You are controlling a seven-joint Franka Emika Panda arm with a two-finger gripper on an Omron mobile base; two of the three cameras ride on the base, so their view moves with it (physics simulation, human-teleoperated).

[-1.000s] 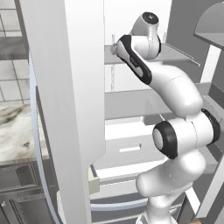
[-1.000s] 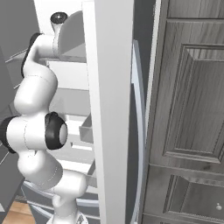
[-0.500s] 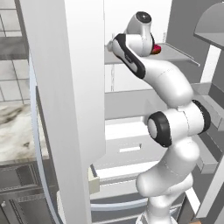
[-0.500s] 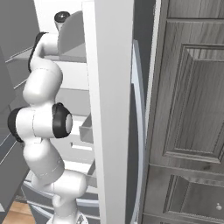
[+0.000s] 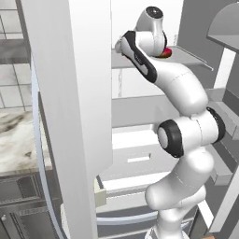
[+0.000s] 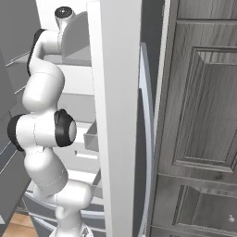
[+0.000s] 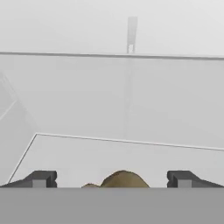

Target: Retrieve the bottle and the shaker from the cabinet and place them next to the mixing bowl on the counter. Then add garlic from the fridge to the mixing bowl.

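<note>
Here the released pincer (image 7: 112, 179) straddles the rounded tan garlic (image 7: 124, 180) (smooth pale shelf (image 7: 109, 153)).

the garlic (image 7: 124, 179) lies on a shelf (image 7: 131, 157) in the fridge (image 5: 79, 93), between the open hand (image 7: 111, 179) fingers.

On the fridge (image 5: 74, 116) shelf (image 7: 118, 153), the garlic (image 7: 124, 179) sits at the near edge, between the wide-apart fingertips (image 7: 41, 178) of the gripper (image 7: 111, 179). Beyond it the shelf surface lies bare up to the back wall and out to the left corner. The open door rises close along the arm's left in the left base view; a red object (image 5: 164, 52) lies on the same shelf just beside the wrist
</note>
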